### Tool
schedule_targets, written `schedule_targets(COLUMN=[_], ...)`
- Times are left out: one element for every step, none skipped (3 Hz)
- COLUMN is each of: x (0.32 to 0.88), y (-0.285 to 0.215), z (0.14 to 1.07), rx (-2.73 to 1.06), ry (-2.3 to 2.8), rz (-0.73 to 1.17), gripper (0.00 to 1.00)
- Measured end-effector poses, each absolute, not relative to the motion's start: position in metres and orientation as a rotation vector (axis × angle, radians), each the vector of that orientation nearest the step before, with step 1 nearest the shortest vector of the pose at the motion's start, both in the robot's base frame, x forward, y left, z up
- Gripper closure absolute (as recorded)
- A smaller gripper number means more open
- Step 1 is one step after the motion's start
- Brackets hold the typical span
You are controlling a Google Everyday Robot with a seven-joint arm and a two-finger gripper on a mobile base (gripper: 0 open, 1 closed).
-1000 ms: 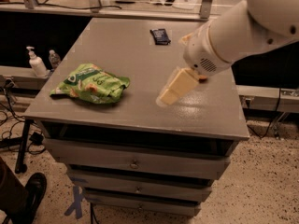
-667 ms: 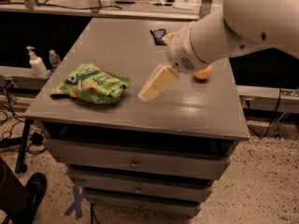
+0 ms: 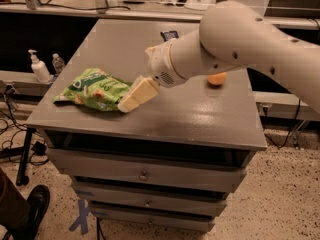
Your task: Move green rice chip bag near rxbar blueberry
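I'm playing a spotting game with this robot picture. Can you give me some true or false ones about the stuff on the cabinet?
1. The green rice chip bag lies on the left part of the grey cabinet top. True.
2. The end effector is right over the orange. False: it is at the bag's right end. The orange sits further right, partly behind the arm.
3. The rxbar blueberry lies near the far edge of the top. True.
4. The bag is next to the rxbar blueberry. False: they are well apart, with the bag nearer the front.
5. The pump bottle stands on the cabinet top. False: it stands on a lower ledge to the left.
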State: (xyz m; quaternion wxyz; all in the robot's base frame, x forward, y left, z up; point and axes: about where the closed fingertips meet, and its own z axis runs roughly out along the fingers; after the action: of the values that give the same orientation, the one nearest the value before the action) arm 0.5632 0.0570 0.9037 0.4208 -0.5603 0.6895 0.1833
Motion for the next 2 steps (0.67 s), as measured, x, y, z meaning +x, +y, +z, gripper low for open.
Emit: schedule_targets(x=[0.571, 0.575], y=[0.086, 0.109], z=[0.889, 0.876], rx=[-1.371, -1.340], ry=[1.715, 1.730], rz=[0.534, 0.617], gripper=[0.00, 0.00])
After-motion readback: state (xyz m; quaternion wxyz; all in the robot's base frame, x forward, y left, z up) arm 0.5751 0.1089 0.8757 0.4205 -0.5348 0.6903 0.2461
